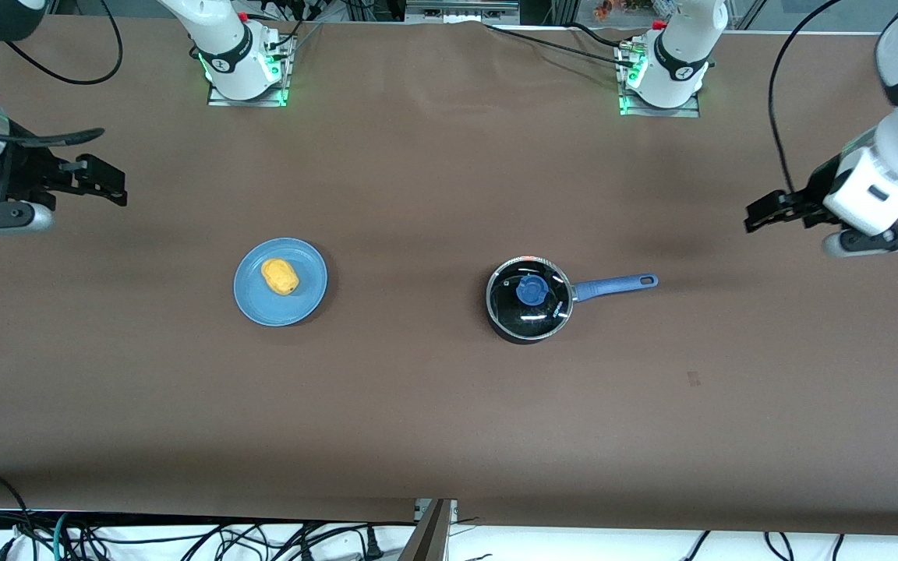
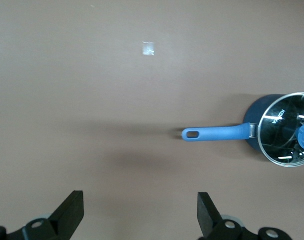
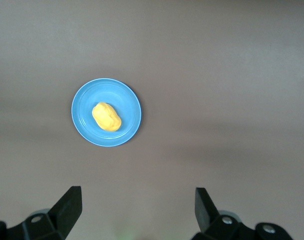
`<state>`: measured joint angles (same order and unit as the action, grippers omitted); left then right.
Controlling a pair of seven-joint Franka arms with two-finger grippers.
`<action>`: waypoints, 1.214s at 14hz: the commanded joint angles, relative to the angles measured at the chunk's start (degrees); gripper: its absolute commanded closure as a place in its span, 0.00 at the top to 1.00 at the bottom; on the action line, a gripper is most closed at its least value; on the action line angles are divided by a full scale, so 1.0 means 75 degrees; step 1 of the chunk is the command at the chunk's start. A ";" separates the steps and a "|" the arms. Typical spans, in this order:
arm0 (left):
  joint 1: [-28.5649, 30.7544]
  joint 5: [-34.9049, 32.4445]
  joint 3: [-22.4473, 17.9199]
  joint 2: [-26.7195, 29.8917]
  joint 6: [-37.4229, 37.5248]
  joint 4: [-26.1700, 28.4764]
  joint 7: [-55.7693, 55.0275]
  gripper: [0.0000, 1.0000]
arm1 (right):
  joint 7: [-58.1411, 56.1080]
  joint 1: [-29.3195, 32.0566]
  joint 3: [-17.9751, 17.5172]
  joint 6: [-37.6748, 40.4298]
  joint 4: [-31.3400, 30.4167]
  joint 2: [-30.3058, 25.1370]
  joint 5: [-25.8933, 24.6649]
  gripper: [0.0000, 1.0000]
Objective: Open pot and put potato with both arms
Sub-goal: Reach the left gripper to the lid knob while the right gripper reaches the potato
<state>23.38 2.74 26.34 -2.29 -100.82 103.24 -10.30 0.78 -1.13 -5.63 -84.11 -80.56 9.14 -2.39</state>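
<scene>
The black pot [image 1: 505,326] stands on the table with its glass lid [image 1: 531,304] on and the lid's blue knob [image 1: 532,291] up. Its blue handle [image 1: 614,286] points toward the left arm's end; it also shows in the left wrist view [image 2: 216,133]. The yellow potato [image 1: 279,276] lies on a blue plate [image 1: 258,308] toward the right arm's end, seen too in the right wrist view [image 3: 106,116]. My left gripper [image 1: 761,212] is open and empty, high over the table's end. My right gripper [image 1: 106,183] is open and empty over the table's other end.
The two arm bases [image 1: 242,66] stand along the table's edge farthest from the front camera. Cables lie below the table's near edge [image 1: 184,538]. A small pale mark [image 2: 148,48] is on the brown cloth.
</scene>
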 commanded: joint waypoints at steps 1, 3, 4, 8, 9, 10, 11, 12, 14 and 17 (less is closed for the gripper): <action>-0.0059 0.0081 0.0598 -0.0407 -0.0081 -0.0172 -0.1140 1.00 | -0.0080 0.0022 -0.0058 -0.0012 0.0171 0.0234 -0.0033 1.00; -0.0071 0.0068 0.1103 -0.0841 -0.0630 -0.0160 -0.1952 1.00 | -0.0092 0.0010 -0.0058 -0.0314 0.0136 0.0515 -0.0056 1.00; -0.0175 0.0068 0.1221 -0.1203 -0.0864 -0.0183 -0.2268 1.00 | -0.0092 -0.0002 -0.0058 -0.0537 0.0043 0.0818 -0.0045 1.00; -0.1754 -0.0701 0.1164 -0.2878 -0.1885 -0.0942 -0.3710 1.00 | -0.0115 -0.0447 -0.0070 -0.0902 -0.0204 0.1359 -0.0092 1.00; -0.2141 -0.1030 0.1164 -0.3334 -0.1979 -0.1328 -0.4096 1.00 | -0.0115 -0.0493 -0.0093 -0.0914 -0.0274 0.1511 -0.0080 1.00; -0.2481 -0.1323 0.1117 -0.3815 -0.1980 -0.1784 -0.4239 1.00 | -0.0115 -0.0656 -0.0081 -0.0926 -0.0275 0.1617 -0.0103 1.00; -0.2763 -0.1523 0.1105 -0.4214 -0.1980 -0.2207 -0.4286 1.00 | -0.0115 -0.0890 -0.0081 -0.1019 -0.0310 0.1769 -0.0219 1.00; -0.3044 -0.1734 0.1035 -0.4496 -0.1991 -0.2396 -0.4299 1.00 | -0.0115 -0.1032 -0.0081 -0.1066 -0.0403 0.1851 -0.0371 1.00; -0.3688 -0.2378 0.0650 -0.4884 -0.2003 -0.2748 -0.4299 1.00 | -0.0092 -0.1290 -0.0081 -0.1671 -0.1150 0.1841 -0.0489 1.00; -0.4358 -0.2802 0.0051 -0.5062 -0.2038 -0.2914 -0.4194 1.00 | -0.0429 -0.1291 -0.0093 -0.3055 -0.2240 0.1840 -0.0783 1.00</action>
<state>-6.00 -15.74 29.59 -38.89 -117.34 84.65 -42.25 0.06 -11.22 -6.27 -101.32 -91.24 24.36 -6.79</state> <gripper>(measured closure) 0.000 0.000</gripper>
